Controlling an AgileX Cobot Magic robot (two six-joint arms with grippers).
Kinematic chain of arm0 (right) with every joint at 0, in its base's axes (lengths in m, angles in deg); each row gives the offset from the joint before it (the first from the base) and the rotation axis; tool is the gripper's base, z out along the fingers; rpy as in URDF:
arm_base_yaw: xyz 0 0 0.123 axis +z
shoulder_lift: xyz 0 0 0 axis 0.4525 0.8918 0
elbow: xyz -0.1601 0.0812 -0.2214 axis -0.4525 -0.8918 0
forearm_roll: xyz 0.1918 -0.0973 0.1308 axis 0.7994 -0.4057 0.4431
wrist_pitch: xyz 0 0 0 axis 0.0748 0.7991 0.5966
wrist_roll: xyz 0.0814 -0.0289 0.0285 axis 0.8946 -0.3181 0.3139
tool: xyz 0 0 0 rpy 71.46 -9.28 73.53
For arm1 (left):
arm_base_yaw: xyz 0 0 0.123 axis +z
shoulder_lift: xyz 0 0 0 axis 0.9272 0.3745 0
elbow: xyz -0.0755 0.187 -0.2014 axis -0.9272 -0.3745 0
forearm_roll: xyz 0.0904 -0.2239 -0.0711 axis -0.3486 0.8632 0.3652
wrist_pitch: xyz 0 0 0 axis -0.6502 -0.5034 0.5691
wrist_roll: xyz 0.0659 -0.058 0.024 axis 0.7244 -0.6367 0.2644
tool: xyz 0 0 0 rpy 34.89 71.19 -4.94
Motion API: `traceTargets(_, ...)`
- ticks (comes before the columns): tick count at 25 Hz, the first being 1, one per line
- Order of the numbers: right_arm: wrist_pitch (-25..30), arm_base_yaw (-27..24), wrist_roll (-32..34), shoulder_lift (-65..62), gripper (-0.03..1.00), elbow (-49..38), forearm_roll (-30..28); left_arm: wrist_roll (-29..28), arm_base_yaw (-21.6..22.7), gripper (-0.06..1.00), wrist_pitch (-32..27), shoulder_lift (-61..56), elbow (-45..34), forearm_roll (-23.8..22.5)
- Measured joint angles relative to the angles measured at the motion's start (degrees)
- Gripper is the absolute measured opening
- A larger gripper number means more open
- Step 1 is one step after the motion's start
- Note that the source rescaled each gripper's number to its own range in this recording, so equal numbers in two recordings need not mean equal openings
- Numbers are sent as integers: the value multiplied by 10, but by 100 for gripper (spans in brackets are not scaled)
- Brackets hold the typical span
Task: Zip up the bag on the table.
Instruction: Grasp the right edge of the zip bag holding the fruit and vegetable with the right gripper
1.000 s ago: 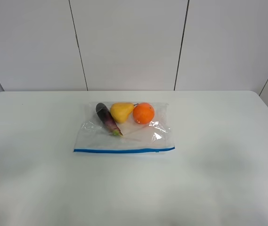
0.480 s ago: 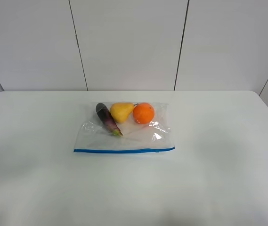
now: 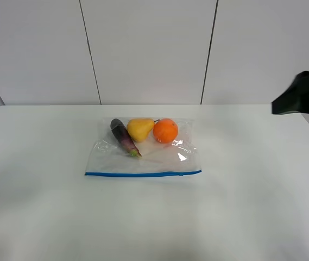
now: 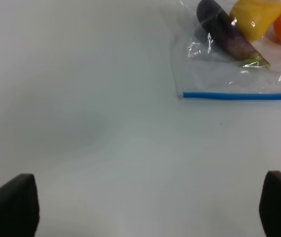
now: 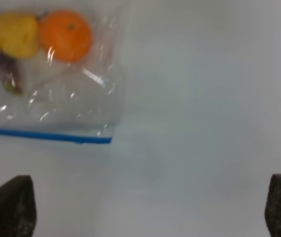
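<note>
**Clear bag with a blue strip lies on the white worktop**

Clear, crinkly plastic makes up the bag (image 3: 143, 149). It lies flat near the middle of the worktop (image 3: 252, 206), a little closer to the far edge than to the near edge. It is shaped like a box lid, wider than it is deep. A thin blue strip (image 3: 143, 174) runs straight along the side that faces the near edge. There is a tiny bump on the strip close to its right end. I cannot tell if the bag is zipped or not.

Three foods show through the plastic, all along the bag's far side. A dark purple eggplant (image 3: 124, 137) lies slanted on the left. A yellow pear (image 3: 140, 129) sits in the middle and touches it. A round orange (image 3: 165, 130) sits on the right, just beside the pear. The plastic near the strip is wrinkled and shiny.

A dark, blurry arm (image 3: 301, 95) hangs above the far right corner of the worktop, well apart from the bag. The right pincer (image 5: 145, 207) is spread wide, and the bag's right end shows far ahead of its tips. The left pincer (image 4: 145, 207) is spread wide too, and it looks toward the bag's left end. White worktop shows between each pincer and the bag. A pale wall (image 3: 143, 49) stands behind the far edge.
</note>
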Motion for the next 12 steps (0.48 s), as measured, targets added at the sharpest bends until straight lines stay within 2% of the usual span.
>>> traceTargets(5,-2,0,-56,195,100,45,100,0,0,100,0,0,0,0)
traceTargets(12,-18,0,-151,382,100,57,235,0,0,100,0,0,0,0)
